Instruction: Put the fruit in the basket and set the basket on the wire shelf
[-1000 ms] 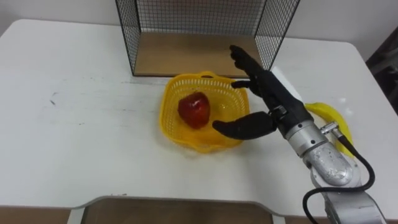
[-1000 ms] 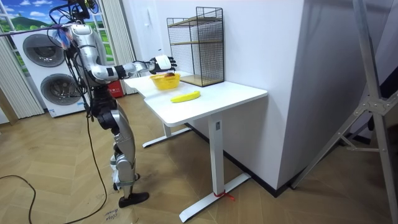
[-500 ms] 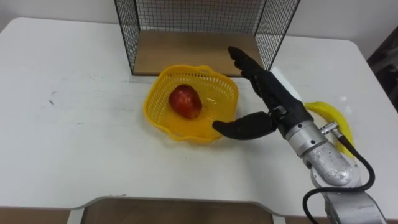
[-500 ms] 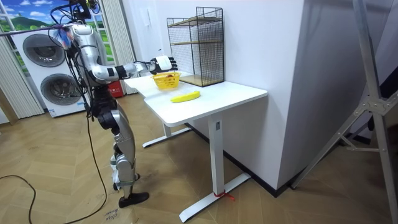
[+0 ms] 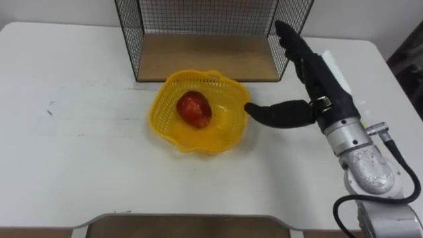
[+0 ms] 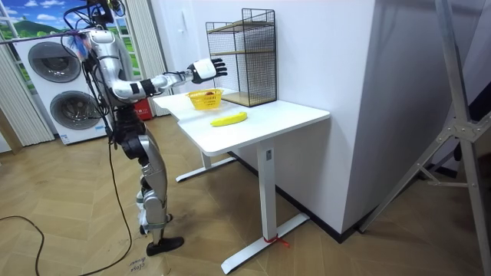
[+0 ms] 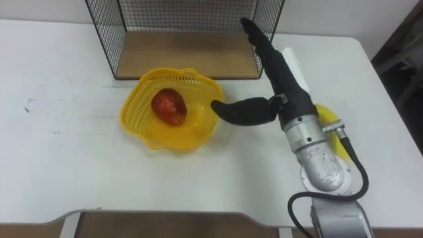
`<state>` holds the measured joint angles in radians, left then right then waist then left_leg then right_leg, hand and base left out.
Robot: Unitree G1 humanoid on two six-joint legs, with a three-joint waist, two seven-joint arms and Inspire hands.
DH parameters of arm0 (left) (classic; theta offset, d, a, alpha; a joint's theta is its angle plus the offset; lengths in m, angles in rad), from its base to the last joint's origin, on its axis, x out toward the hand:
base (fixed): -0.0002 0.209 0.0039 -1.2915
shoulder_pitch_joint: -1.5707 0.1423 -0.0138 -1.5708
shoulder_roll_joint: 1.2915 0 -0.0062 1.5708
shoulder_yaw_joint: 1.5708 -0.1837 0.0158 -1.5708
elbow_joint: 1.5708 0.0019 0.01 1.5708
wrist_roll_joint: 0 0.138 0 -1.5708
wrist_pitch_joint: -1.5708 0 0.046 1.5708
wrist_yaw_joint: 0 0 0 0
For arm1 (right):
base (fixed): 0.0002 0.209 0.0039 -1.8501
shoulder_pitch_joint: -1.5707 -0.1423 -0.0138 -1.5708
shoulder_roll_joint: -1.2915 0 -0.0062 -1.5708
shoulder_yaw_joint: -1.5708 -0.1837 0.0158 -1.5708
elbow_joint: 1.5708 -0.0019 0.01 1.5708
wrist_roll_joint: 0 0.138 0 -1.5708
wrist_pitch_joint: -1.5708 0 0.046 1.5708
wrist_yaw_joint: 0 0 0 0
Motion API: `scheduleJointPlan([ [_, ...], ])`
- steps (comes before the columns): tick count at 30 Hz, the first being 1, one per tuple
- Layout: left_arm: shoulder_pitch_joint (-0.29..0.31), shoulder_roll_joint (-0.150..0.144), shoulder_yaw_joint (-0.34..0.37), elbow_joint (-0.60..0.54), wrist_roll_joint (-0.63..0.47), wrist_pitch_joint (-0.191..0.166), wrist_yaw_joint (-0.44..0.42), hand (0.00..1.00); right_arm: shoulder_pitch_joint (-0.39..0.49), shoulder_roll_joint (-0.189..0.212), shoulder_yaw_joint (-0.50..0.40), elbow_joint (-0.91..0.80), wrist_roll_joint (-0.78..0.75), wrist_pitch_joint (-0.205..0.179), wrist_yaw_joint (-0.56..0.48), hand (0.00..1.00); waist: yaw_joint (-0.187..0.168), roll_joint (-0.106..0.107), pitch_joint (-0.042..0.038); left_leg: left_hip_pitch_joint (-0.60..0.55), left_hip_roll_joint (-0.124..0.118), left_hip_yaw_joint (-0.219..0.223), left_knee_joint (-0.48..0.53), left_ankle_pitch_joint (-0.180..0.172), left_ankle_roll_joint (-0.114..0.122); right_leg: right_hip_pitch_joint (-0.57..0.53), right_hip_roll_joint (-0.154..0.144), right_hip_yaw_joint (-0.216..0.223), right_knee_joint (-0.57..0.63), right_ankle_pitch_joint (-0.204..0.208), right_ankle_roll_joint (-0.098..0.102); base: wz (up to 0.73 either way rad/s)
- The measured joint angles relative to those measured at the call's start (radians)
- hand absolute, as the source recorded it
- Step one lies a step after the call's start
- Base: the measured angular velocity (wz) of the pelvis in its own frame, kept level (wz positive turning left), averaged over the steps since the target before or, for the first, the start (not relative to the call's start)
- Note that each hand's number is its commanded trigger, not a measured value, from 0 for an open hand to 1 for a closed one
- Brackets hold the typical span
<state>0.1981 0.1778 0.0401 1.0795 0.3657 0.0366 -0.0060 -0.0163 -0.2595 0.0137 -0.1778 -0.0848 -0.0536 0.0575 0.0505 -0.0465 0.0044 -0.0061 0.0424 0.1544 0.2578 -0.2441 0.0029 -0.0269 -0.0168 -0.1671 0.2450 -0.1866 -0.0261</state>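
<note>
On the table [image 5: 79, 152], just before the wire shelf [image 5: 198, 56], a yellow basket [image 5: 228, 129] is holding a red apple [image 5: 193, 108] while the banana [image 6: 229, 119] is lying apart, not yet loaded. The robot's right hand [image 5: 322, 89] is hovering beside the basket, fingers [image 5: 297, 46] straight, thumb splayed, empty, seemingly free for the banana.

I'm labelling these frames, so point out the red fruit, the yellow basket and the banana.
red fruit [image 5: 193, 108], left eye view, its middle.
yellow basket [image 5: 157, 119], left eye view, its left rim.
banana [image 6: 229, 119], room view, its middle.
</note>
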Motion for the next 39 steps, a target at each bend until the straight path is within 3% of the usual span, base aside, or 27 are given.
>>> scheduleJointPlan([
  [9, 0.038, 0.005, 0.020, -0.033, 0.020, 0.009, 0.000, 0.00, 0.026, -0.002, -0.086, 0.058, 0.001, 0.000, -0.103, 0.00, -0.024, -0.008, -0.0057, 0.003, 0.001, 0.004, 0.011, 0.000, 0.000, 0.002, -0.001, 0.002, 0.007, 0.001, 0.001, 0.00],
  [14, 0.069, 0.003, 0.027, -0.042, 0.020, 0.009, 0.000, 0.00, 0.047, -0.001, -0.129, 0.093, 0.001, 0.000, -0.152, 0.00, -0.032, -0.007, -0.0054, 0.015, 0.001, 0.004, 0.007, 0.000, 0.000, 0.015, 0.001, 0.003, -0.003, 0.001, 0.001, 0.00],
  [25, 0.077, 0.000, 0.040, -0.092, 0.019, 0.009, 0.000, 0.00, 0.044, -0.002, -0.184, 0.242, 0.085, -0.002, -0.271, 0.00, -0.044, -0.009, -0.0050, 0.024, -0.001, 0.007, -0.009, 0.000, 0.000, 0.015, 0.000, 0.005, -0.002, 0.001, 0.002, -0.01],
  [30, 0.085, -0.001, 0.038, -0.123, 0.020, 0.045, 0.000, 0.00, 0.038, -0.002, -0.194, 0.312, 0.127, 0.012, -0.309, 0.00, -0.044, -0.020, -0.0058, 0.034, -0.002, 0.009, -0.021, 0.002, 0.000, 0.015, 0.002, 0.015, -0.006, 0.000, 0.002, -0.06],
  [39, 0.092, -0.001, 0.043, -0.124, 0.021, 0.068, 0.000, 0.00, -0.041, -0.011, -0.195, 0.428, 0.153, 0.014, -0.329, 0.00, -0.046, -0.021, -0.0053, 0.030, -0.001, 0.005, -0.019, 0.002, 0.000, 0.017, 0.002, 0.001, -0.009, 0.001, 0.002, 0.01],
])
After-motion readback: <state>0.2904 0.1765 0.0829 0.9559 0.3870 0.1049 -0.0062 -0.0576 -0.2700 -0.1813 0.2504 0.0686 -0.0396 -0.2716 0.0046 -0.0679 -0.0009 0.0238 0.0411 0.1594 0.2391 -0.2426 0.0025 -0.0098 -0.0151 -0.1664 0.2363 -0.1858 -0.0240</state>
